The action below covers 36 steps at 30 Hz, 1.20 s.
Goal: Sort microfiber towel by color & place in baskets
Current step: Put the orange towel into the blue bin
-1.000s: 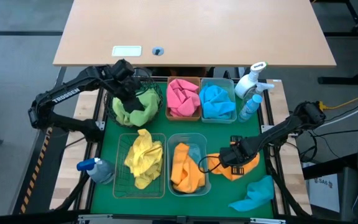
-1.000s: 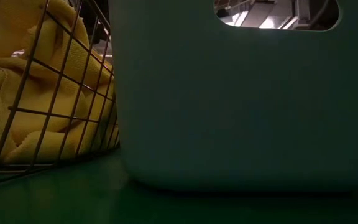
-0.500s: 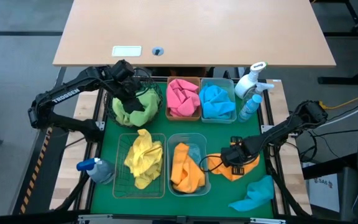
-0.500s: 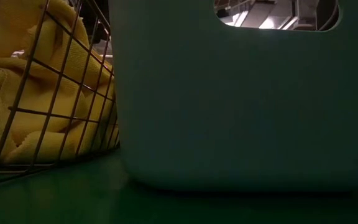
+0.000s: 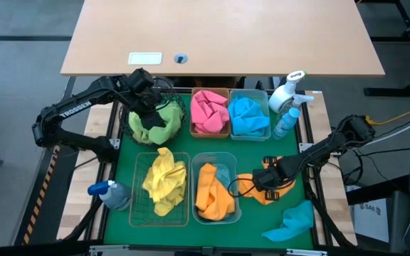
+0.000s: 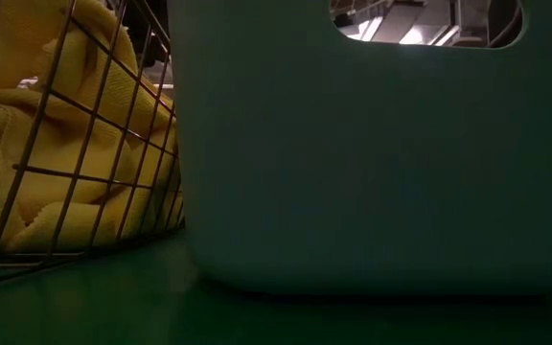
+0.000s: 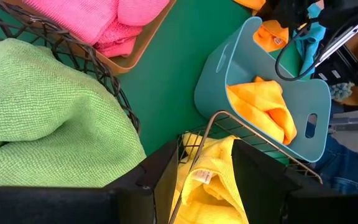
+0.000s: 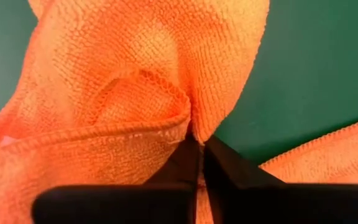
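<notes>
An orange towel lies bunched on the green mat, right of the blue bin that holds another orange towel. My right gripper is low over it and shut on it. A teal towel lies at the mat's near right corner. My left gripper hangs open over the green towel in the dark mesh basket; nothing is between its fingers. Pink fills the amber bin, blue the pale blue bin, yellow the wire basket. My right gripper pinches a raised fold of the orange towel between its two fingers, which meet at their tips. They point almost straight down at it, the arm reaching in from the table's right side. The rest of the towel lies slack on the mat around the pinch.
Two spray bottles stand at the mat's far right corner and another at its near left. A wooden table lies beyond the mat. In the low view the blue bin's wall and the wire basket fill the picture.
My right gripper has shut on the orange towel, coming down a little, low over the mat. The towel still lies on the mat.
</notes>
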Each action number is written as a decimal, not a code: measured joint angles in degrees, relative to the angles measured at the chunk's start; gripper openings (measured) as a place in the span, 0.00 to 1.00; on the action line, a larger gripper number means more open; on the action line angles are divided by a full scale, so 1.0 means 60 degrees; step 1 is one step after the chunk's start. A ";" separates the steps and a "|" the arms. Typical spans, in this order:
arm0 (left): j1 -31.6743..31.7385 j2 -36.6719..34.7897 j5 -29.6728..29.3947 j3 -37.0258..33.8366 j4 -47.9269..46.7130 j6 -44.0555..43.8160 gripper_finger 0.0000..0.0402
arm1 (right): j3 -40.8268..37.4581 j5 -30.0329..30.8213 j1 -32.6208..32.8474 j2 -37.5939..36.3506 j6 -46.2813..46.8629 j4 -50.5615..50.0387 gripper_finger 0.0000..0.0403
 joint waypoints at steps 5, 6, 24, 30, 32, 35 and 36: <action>0.0000 0.0000 0.0000 0.0000 0.0008 0.0000 0.36 | 0.0596 0.0068 -0.0010 -0.0036 -0.0190 -0.1094 0.04; 0.0000 0.0000 0.0000 0.0000 0.0009 0.0000 0.36 | 0.0769 0.0077 -0.0008 -0.0089 -0.0277 -0.1423 0.03; 0.0000 0.0004 -0.0747 0.0000 0.0034 0.0004 0.36 | 0.5889 0.2396 -0.0011 -0.0411 -0.1019 -0.6388 0.01; 0.0000 0.0004 -0.0750 0.0000 0.0034 0.0004 0.36 | 0.7988 0.3375 -0.0007 -0.0422 -0.1759 -0.6691 0.01; 0.0000 0.0004 -0.0750 0.0000 0.0033 0.0004 0.36 | 0.8619 0.3623 -0.0007 -0.0422 -0.2099 -0.6579 0.01; 0.0000 0.0004 -0.0750 0.0000 0.0030 0.0004 0.36 | 0.9448 0.3890 -0.0007 -0.0429 -0.2771 -0.6128 0.01; 0.0000 0.0004 -0.0750 0.0000 0.0030 0.0006 0.36 | 0.9689 0.3919 -0.0007 -0.0429 -0.3006 -0.5904 0.01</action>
